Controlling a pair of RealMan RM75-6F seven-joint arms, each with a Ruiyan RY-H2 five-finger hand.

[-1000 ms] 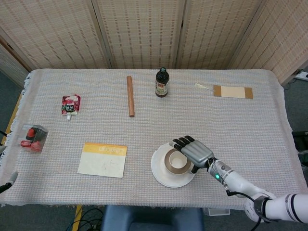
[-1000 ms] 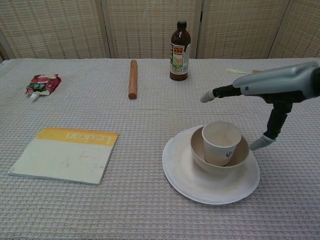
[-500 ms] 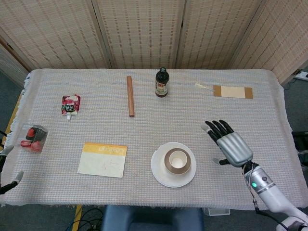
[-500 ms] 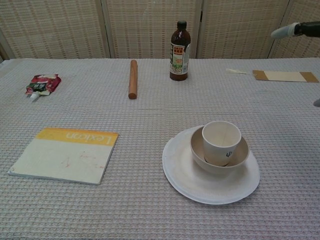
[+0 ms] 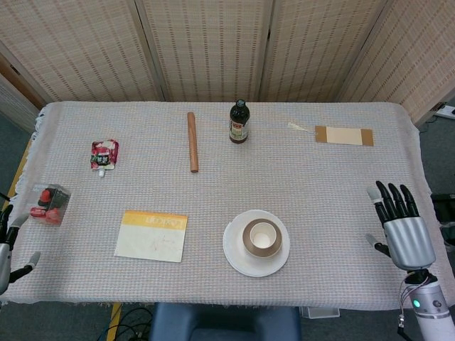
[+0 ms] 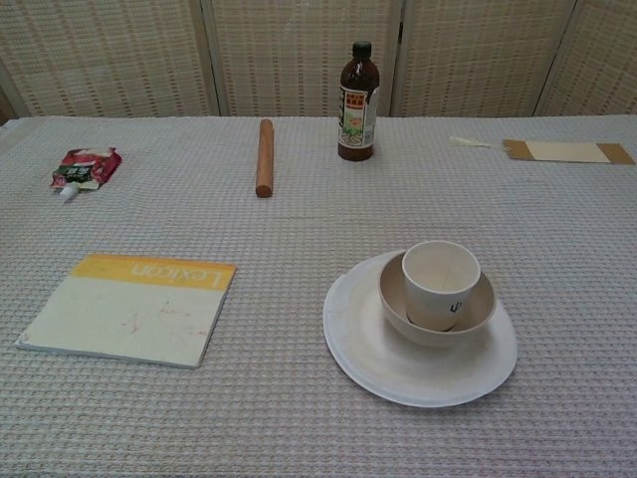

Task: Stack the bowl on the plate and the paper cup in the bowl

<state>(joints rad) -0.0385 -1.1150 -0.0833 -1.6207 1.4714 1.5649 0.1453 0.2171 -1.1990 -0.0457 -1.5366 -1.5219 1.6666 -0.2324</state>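
A white plate (image 5: 237, 257) (image 6: 368, 358) lies near the table's front edge, right of centre. A beige bowl (image 5: 248, 245) (image 6: 398, 314) sits on it, and a white paper cup (image 5: 262, 236) (image 6: 440, 284) stands upright inside the bowl. My right hand (image 5: 403, 231) hovers at the table's right edge, far from the stack, with its fingers spread and nothing in it. My left hand (image 5: 6, 245) shows only partly at the left edge of the head view, fingers apart and empty. Neither hand appears in the chest view.
A yellow-and-white book (image 5: 152, 235) (image 6: 129, 307) lies left of the plate. Further back are a wooden stick (image 5: 192, 141) (image 6: 264, 156), a dark bottle (image 5: 239, 122) (image 6: 357, 90), a red pouch (image 5: 104, 154) (image 6: 83, 166) and a brown card (image 5: 344, 136) (image 6: 567, 151). A small red item (image 5: 48, 203) sits at the left edge.
My right hand has let go of the cup and drawn back to the right, off the stack to the table's right edge, leaving the chest view. The left hand has come slightly into view.
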